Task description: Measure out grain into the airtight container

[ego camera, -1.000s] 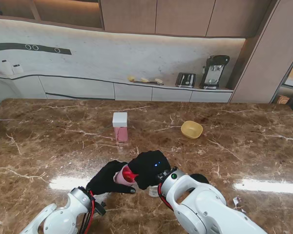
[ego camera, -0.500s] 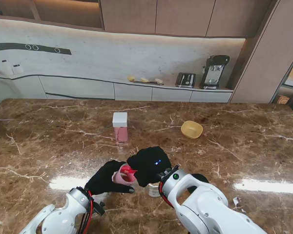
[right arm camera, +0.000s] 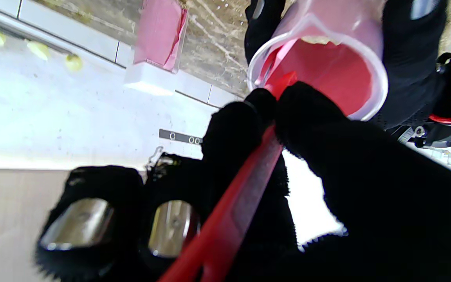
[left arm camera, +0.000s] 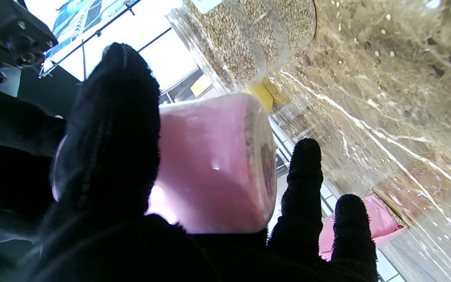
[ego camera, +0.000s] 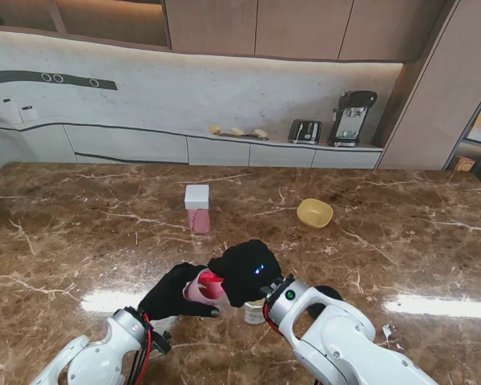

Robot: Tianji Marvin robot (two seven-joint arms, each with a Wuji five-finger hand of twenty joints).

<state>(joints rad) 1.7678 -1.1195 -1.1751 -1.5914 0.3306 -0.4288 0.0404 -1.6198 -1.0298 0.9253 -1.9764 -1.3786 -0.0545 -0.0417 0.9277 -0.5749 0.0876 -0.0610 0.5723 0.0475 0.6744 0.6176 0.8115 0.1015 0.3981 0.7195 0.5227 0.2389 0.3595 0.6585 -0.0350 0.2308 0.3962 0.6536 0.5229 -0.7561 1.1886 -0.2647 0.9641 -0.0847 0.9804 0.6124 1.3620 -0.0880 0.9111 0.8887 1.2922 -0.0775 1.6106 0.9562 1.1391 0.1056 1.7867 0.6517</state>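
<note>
A pink cup (ego camera: 196, 289) is held tilted in the left hand (ego camera: 175, 292) near the front of the surface (ego camera: 385, 241). A red scoop (right arm camera: 245, 188) is pinched by the right hand (ego camera: 242, 273), its tip inside the cup's mouth. A grain jar (left arm camera: 249, 35) stands just beside them, and a white-lidded pink container (ego camera: 197, 208) stands farther back.

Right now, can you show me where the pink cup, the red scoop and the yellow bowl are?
pink cup (left arm camera: 210, 164): left wrist view, on its side wall.
red scoop (right arm camera: 233, 211): right wrist view, on its handle.
yellow bowl (ego camera: 314, 213): stand view, on its rim.
</note>
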